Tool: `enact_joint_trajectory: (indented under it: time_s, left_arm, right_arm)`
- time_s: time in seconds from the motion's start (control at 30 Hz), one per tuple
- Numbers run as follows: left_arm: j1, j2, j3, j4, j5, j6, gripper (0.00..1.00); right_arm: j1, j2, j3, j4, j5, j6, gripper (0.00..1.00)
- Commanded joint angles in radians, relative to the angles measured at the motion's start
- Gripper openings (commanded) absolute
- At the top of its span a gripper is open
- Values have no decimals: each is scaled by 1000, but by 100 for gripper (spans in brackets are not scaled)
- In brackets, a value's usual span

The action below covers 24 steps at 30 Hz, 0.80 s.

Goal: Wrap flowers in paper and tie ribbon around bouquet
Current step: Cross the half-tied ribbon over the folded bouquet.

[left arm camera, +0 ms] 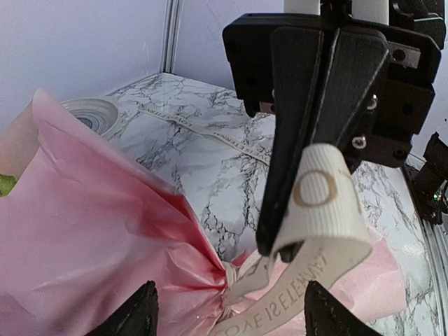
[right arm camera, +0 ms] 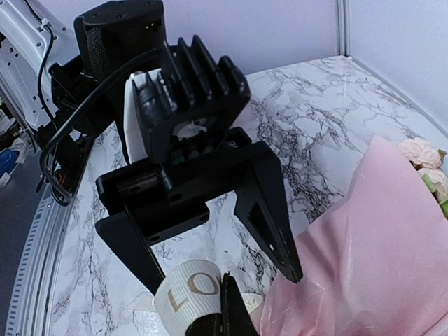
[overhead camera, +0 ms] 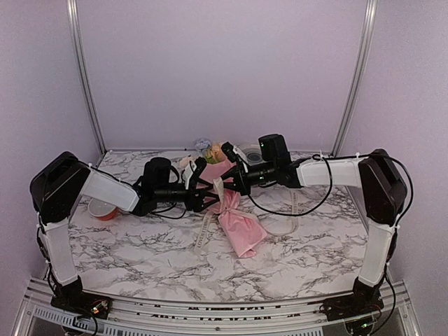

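The bouquet (overhead camera: 239,225) lies mid-table, a pink paper (left arm camera: 98,231) cone cinched by the cream ribbon (left arm camera: 241,287). The flowers (overhead camera: 210,148) show at its far end, and peach blooms (right arm camera: 420,152) edge the right wrist view. My right gripper (right arm camera: 227,283) is shut on a loop of the ribbon (right arm camera: 185,297), seen from the left wrist as black fingers (left arm camera: 308,126) pinching the lettered band (left arm camera: 325,189) just above the knot. My left gripper (left arm camera: 231,311) stands open astride the cinch, its fingertips (left arm camera: 140,311) apart and holding nothing. Both grippers meet over the bouquet's neck (overhead camera: 222,183).
Loose ribbon tails (overhead camera: 204,234) trail over the marble on both sides of the cone. An orange bowl (overhead camera: 105,208) sits by the left arm. A grey-white ringed plate (left arm camera: 94,112) lies near the back wall, by the frame post (left arm camera: 171,35).
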Motion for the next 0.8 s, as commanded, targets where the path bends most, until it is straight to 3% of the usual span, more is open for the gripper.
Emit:
enact_joint_trajectory:
  time_s: [0.0,0.23,0.43,0.6,0.77]
  left_arm:
    - [-19,52,54,42,100,3,72]
    - [-21,83,65,49,155,22,66]
    - [-14,29,-18,50,155,82,68]
    - [-21,87,51,48,24,46,76]
    - [-61,108,84,102,27,-4,72]
  right_arm:
    - [-3,-15,38,8,-10,21,0]
    - [-4,-5,49,-3,4,23,0]
    - [-11,-5,51,-12,10,17,0]
    - [-11,22,66,-12,14,21,0]
    - [-16,30,61,-7,9,25,0]
